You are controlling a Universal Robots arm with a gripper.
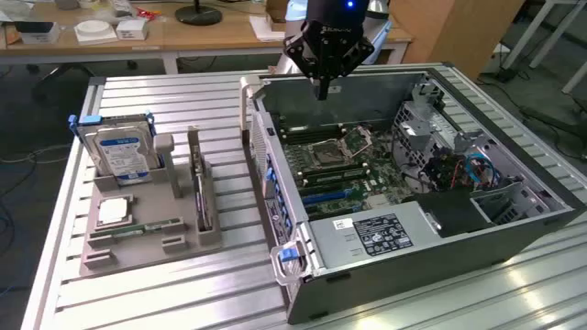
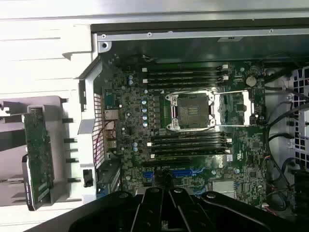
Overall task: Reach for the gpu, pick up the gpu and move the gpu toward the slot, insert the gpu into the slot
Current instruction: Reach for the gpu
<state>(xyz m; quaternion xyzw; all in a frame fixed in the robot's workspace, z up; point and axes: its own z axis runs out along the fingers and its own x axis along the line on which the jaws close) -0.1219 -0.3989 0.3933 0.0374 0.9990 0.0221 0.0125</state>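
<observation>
Surface: a pale slatted metal desk [image 1: 183, 96] carries everything and takes up most of the exterior view.
Room: behind it, at the upper left of the frame, stands a wooden desk [image 1: 211, 36] with a black lamp base [image 1: 198, 14] and white boxes [image 1: 96, 31].
Gpu [image 1: 201, 192]: it stands on its edge in the grey holder [image 1: 147, 230] at the exterior view's left, near the hard drive [image 1: 124, 155].
Slot [image 1: 326, 197]: a blue strip on the motherboard [image 1: 367, 172] inside the open case [image 1: 413, 254].
Jaws: clenched on nothing, at the upper middle, over the far wall of the case and well apart from the gpu.

pincer [image 1: 323, 93]: closed, over open case [image 1: 413, 268] | gpu [image 1: 203, 199]: upright in grey holder [image 1: 151, 210]
</observation>
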